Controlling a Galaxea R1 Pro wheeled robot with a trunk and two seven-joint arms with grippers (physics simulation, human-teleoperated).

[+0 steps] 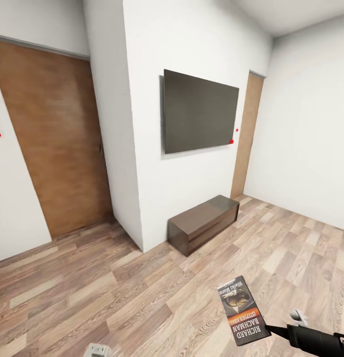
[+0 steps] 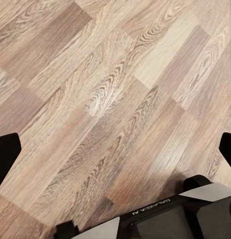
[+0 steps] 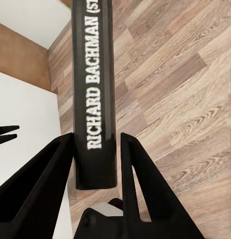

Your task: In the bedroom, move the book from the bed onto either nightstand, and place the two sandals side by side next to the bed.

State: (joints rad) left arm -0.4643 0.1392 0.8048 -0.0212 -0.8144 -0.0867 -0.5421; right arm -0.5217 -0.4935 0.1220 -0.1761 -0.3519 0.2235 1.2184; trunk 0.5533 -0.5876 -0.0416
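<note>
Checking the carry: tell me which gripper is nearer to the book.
Right. The right gripper is clamped on the book, fingers either side of its spine. The left gripper is open over bare floor, apart from it.

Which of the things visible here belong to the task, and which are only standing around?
Belongs to the task:
- the book, clamped by its spine between the fingers of the right claw
- the wood-plank floor of the room

Only standing around:
- the dark screen on the white wall
- the low brown cabinet under it
- two wooden doors
- the left claw, open over the floor, holding nothing
</note>
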